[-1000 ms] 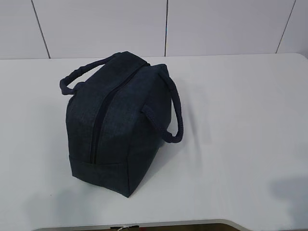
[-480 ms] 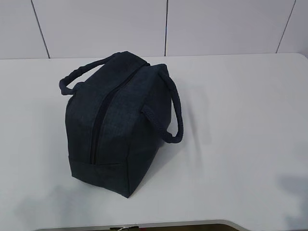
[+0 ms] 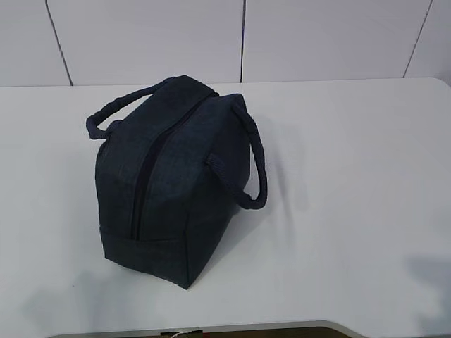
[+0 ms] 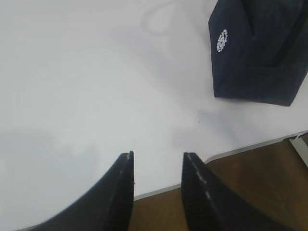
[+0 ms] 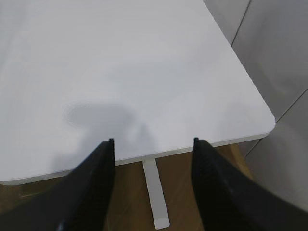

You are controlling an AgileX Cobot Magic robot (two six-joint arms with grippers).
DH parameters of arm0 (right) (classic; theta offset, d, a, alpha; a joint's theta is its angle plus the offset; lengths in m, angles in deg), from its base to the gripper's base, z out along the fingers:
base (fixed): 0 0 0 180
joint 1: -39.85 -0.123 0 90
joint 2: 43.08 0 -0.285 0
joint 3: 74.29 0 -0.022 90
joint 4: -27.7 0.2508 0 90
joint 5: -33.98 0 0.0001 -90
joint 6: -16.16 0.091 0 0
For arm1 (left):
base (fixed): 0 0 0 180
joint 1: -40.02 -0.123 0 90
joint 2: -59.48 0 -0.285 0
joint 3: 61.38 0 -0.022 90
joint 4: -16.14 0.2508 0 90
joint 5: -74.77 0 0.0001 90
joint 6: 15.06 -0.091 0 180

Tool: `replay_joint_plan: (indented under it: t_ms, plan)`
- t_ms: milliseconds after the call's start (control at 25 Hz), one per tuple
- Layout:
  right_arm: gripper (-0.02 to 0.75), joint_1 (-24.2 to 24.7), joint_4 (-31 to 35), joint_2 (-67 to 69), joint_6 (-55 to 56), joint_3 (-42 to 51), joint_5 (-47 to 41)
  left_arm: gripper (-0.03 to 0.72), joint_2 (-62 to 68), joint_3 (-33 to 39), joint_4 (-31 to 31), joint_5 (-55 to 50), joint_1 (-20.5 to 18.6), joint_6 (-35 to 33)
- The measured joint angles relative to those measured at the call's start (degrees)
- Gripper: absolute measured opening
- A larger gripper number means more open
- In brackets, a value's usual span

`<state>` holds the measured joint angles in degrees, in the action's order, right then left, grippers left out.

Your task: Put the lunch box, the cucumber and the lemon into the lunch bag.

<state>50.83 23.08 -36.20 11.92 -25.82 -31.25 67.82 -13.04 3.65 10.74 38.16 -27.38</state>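
On the white table (image 3: 352, 176) the lunch bag (image 3: 169, 183) lies zipped, up-right of your empty, half-open left gripper (image 4: 158, 161); right gripper (image 5: 153, 144), open, is farther.

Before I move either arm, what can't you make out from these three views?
- Lunch bag contents: exterior view, zipper looks closed; fabric hides the inside.
- Lunch box, cucumber, lemon: in no view.
- Bag's far half: left wrist view, cut off by the top and right edges.
- Left pincer and right pincer: absent from exterior view; wrist views show both open, empty.
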Motion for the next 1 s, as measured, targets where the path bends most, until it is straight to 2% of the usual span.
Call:
replay_joint_plan:
  t_ms: [1000]
  plan:
    - [0.419, 0.0, -0.1, 0.0, 0.1, 0.0, 0.0, 0.238, 0.0, 0.0, 0.0, 0.0, 0.0, 0.0]
